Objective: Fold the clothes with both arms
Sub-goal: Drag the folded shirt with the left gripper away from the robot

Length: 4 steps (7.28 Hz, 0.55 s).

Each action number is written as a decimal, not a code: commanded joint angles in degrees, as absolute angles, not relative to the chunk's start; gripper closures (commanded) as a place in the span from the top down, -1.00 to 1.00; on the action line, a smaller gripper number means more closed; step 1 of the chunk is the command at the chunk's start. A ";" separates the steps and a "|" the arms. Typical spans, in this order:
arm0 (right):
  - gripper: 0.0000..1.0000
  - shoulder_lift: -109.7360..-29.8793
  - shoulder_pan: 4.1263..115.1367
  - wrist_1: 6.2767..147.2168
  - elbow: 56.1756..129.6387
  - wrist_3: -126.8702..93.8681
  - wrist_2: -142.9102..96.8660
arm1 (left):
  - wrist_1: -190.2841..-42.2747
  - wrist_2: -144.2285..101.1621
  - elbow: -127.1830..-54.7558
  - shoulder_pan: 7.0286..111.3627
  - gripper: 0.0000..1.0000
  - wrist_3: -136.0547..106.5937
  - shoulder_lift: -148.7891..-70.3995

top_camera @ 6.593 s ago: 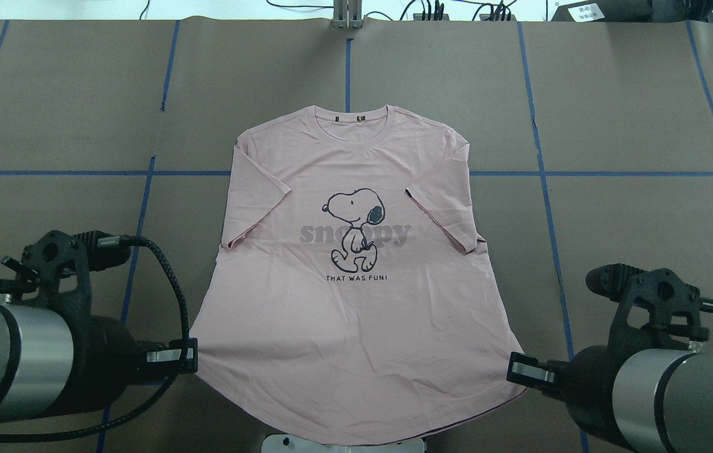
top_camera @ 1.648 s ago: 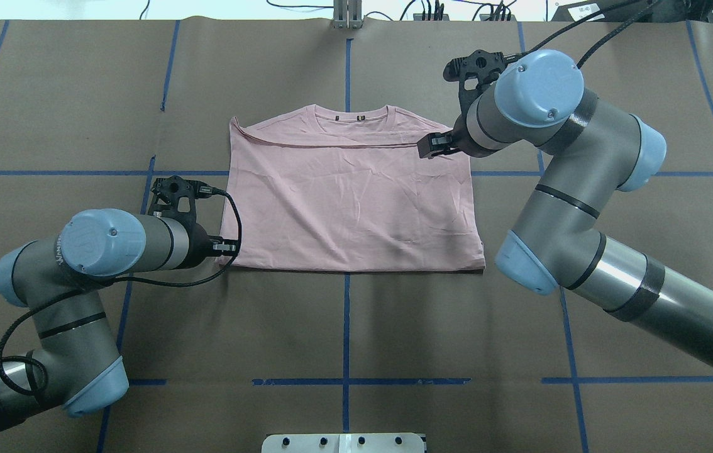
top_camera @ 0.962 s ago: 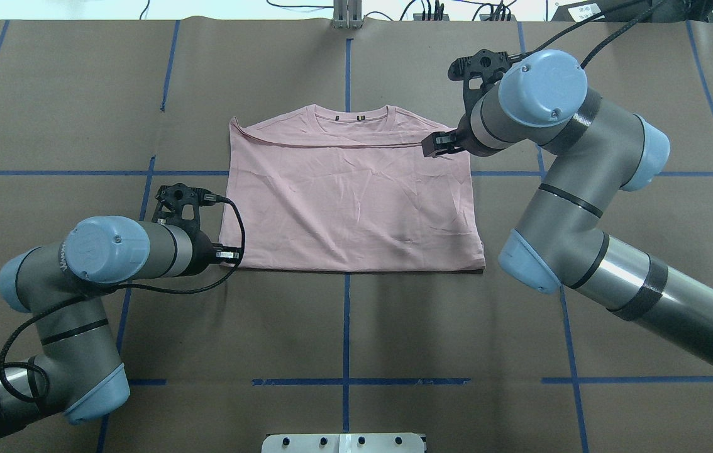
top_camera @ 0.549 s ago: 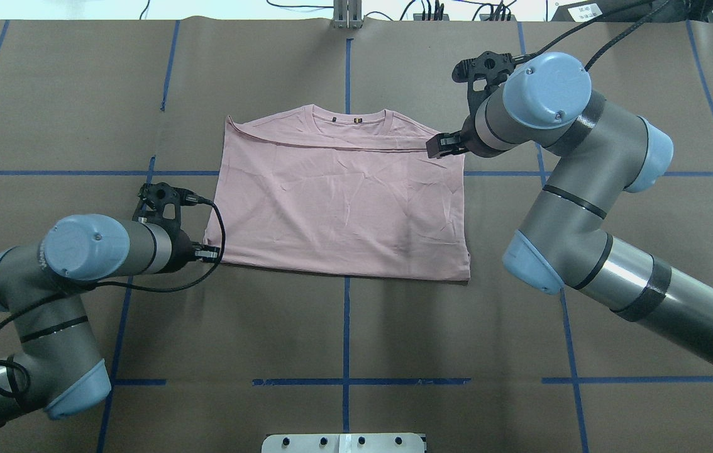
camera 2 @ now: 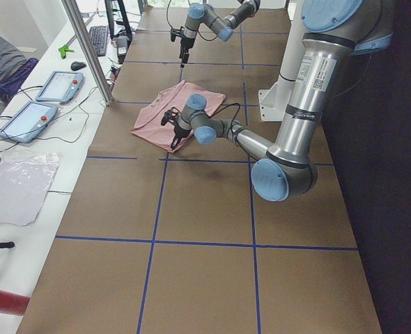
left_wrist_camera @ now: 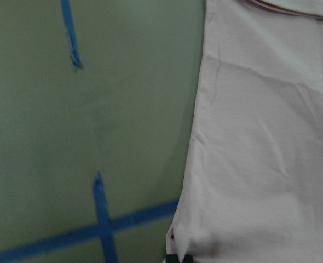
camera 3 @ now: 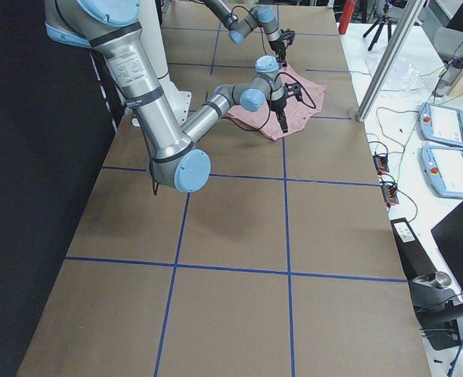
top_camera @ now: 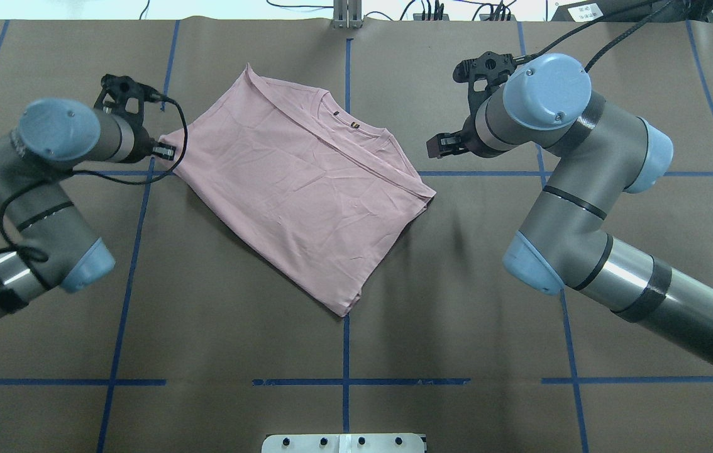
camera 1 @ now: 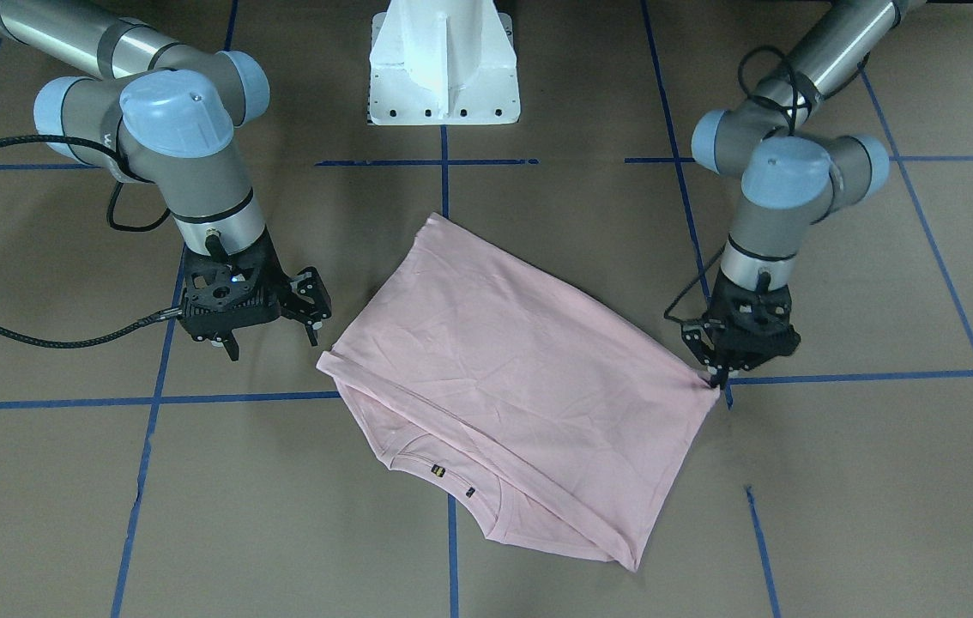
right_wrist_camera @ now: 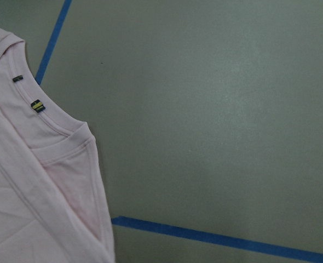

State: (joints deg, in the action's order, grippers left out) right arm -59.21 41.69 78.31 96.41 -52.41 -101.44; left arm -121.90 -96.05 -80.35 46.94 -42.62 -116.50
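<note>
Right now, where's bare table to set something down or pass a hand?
Widest free patch: the table between the near corner of the T-shirt and the base plate. Also bare: the far strip beyond the collar. Crowded: the left claw pinches one shirt corner, and the open right claw hangs just off the opposite corner.

Bright, even light falls from above on the pink T-shirt [top_camera: 293,189], and its creases read clearly in the overhead and front views. In the overhead view a soft, diffuse shadow lies on the brown table [top_camera: 218,327] just right of the T-shirt. It sits under the right arm [top_camera: 561,220], whose silver tube carries a pale highlight. The left wrist view is smeared: the T-shirt's edge and the blue tape [left_wrist_camera: 101,219] beside it look soft, with a greenish cast. The right wrist view is sharper, same cast. Both side views warp toward their edges.
</note>
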 commanded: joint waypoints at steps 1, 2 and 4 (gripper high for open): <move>1.00 -59.15 41.66 78.31 96.42 -52.56 -101.07 | -125.48 -93.89 -59.42 52.98 -1.00 -38.95 -132.38; 1.00 -58.98 41.66 78.31 96.59 -52.73 -101.07 | -130.03 -91.00 -51.50 53.78 -1.00 -37.54 -135.15; 1.00 -58.28 40.96 78.31 96.51 -55.53 -101.07 | -132.88 -91.14 -51.23 54.49 0.98 -34.63 -133.34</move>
State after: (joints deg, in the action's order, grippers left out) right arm -58.71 41.43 78.31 96.58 -53.91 -101.08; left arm -131.05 -91.41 -52.51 54.04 -35.94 -133.77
